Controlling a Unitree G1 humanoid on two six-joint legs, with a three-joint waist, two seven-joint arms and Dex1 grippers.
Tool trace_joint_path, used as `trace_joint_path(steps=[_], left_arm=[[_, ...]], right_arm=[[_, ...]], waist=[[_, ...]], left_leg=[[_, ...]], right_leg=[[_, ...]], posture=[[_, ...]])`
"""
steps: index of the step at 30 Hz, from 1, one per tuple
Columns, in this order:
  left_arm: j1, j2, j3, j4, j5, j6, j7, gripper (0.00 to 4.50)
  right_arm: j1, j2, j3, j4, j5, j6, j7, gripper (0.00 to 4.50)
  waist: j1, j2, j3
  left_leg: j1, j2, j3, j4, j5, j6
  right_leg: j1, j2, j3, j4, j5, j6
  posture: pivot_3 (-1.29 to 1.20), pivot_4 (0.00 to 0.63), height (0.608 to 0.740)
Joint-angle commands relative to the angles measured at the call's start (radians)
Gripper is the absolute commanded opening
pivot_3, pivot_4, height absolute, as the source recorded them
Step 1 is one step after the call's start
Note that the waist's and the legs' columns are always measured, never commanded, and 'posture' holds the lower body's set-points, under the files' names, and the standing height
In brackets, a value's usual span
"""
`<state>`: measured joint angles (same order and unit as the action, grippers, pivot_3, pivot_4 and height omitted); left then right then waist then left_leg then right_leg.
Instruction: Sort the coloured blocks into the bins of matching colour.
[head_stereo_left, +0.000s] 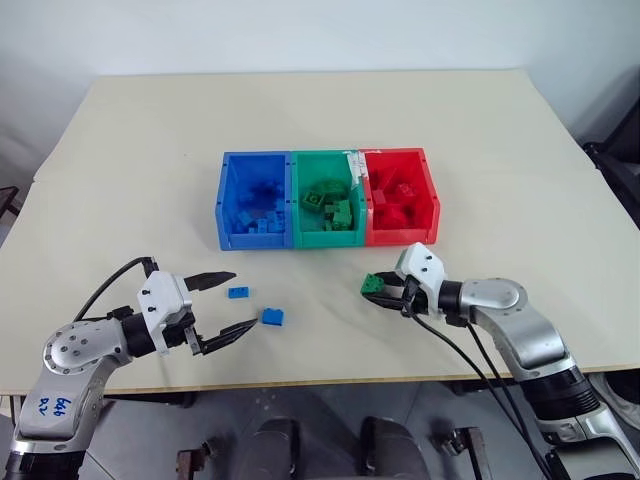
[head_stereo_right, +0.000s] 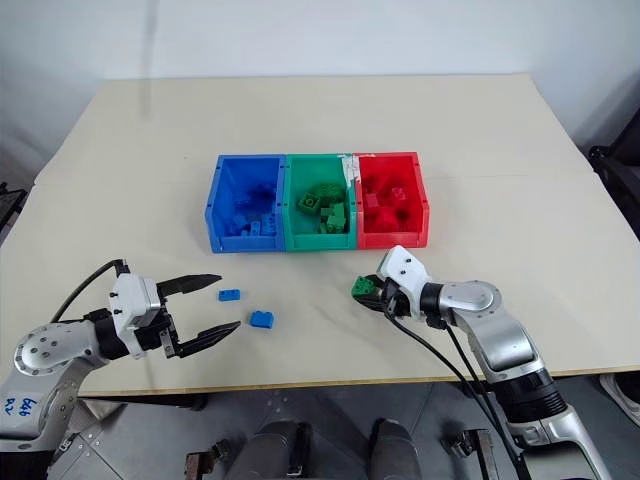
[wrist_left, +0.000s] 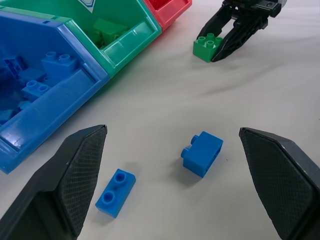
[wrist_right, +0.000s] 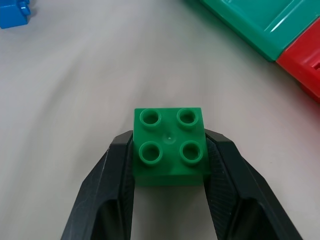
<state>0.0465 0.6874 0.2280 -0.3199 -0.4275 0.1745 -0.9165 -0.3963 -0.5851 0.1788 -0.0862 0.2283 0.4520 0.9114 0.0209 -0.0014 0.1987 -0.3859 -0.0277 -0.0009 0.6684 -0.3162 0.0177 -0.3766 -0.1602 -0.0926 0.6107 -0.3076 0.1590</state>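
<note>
Right gripper (head_stereo_left: 383, 292) clamps a green block (head_stereo_left: 374, 285) — near the red bin (head_stereo_left: 431, 204).

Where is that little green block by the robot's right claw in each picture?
Left eye: green block, lower right of centre, below the green bin.
Right eye: same spot.
Left wrist: top, right of centre.
Right wrist: centre, between the right gripper fingers.
Shared landmark: green bin.
</note>
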Motion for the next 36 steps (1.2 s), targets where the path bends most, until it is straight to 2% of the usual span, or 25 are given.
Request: trace_joint_path(steps=[1, 4, 8, 16, 17, 20, 24, 32, 36], left_arm=[[0.003, -0.028, 0.036, -0.041, -0.016, -0.02, 0.05, 4.5], [0.006, -0.06, 0.053, -0.049, -0.026, -0.013, 0.095, 4.5], [0.083, -0.084, 0.106, -0.098, -0.066, 0.019, 0.131, 4.5], [0.177, -0.1, 0.202, -0.101, -0.063, 0.002, 0.18, 4.5], [0.184, -0.102, 0.215, -0.1, -0.065, 0.001, 0.184, 4.5], [0.201, -0.104, 0.235, -0.101, -0.069, -0.002, 0.186, 4.5], [0.215, -0.097, 0.228, -0.116, -0.1, 0.028, 0.172, 4.5], [0.199, -0.053, 0.25, -0.052, -0.098, 0.012, 0.124, 4.5], [0.196, 0.01, 0.281, 0.02, -0.088, -0.01, 0.043, 4.5]], right_arm=[[-0.107, 0.049, -0.088, -0.058, 0.113, 0.108, -0.03, 1.48], [-0.204, 0.091, -0.114, -0.037, 0.144, 0.153, -0.058, 1.48], [-0.395, 0.18, -0.097, 0.115, 0.105, 0.121, -0.114, 1.48], [-0.593, 0.308, -0.048, 0.492, -0.031, -0.101, -0.173, 1.48], [-0.607, 0.318, -0.043, 0.529, -0.04, -0.121, -0.163, 2.2], [-0.628, 0.338, -0.047, 0.586, -0.051, -0.184, -0.15, 3.12], [-0.59, 0.317, -0.06, 0.527, -0.012, -0.229, -0.054, 4.48], [-0.317, 0.127, -0.097, 0.229, 0.153, -0.306, 0.319, 4.48], [-0.1, 0.02, -0.184, 0.133, 0.283, -0.328, 0.482, 4.48]], waist=[[-0.001, 0.0, 0.0], [-0.012, 0.0, 0.0], [-0.028, 0.0, 0.0], [-0.029, 0.0, 0.0], [-0.03, 0.0, 0.0], [-0.032, 0.0, 0.0], [-0.037, 0.0, 0.0], [-0.025, 0.0, 0.0], [-0.022, 0.0, 0.0]], left_leg=[[0.0, 0.0, 0.0, 0.0, 0.0, 0.0], [0.0, 0.001, 0.001, 0.0, 0.0, 0.0], [0.0, 0.001, 0.0, -0.001, 0.0, -0.001], [0.0, 0.001, 0.0, -0.001, 0.0, -0.001], [0.0, 0.001, 0.0, -0.001, 0.0, -0.001], [0.0, 0.001, 0.0, -0.002, 0.0, -0.001], [-0.001, 0.001, 0.0, -0.002, -0.001, -0.001], [-0.001, 0.001, -0.001, -0.002, -0.001, -0.001], [0.0, 0.003, 0.001, -0.002, -0.001, -0.001]], right_leg=[[0.0, 0.0, 0.0, 0.0, 0.0, 0.0], [0.0, 0.0, 0.001, 0.001, 0.0, 0.0], [-0.001, 0.001, 0.001, 0.001, 0.0, 0.0], [-0.003, 0.001, 0.001, 0.001, 0.0, -0.001], [-0.003, 0.001, 0.001, 0.001, 0.0, -0.001], [-0.003, 0.001, 0.0, 0.002, 0.0, -0.001], [-0.003, 0.001, 0.0, 0.001, 0.0, -0.001], [-0.002, 0.001, 0.0, 0.0, 0.0, -0.001], [-0.001, 0.003, 0.0, -0.001, 0.0, -0.001]], posture=[[0.0, 0.15, 0.74], [0.0, 0.15, 0.74], [0.0, 0.15, 0.74], [0.0, 0.15, 0.74], [0.0, 0.15, 0.74], [0.0, 0.15, 0.74], [0.0, 0.15, 0.74], [0.0, 0.15, 0.74], [0.0, 0.15, 0.74]])
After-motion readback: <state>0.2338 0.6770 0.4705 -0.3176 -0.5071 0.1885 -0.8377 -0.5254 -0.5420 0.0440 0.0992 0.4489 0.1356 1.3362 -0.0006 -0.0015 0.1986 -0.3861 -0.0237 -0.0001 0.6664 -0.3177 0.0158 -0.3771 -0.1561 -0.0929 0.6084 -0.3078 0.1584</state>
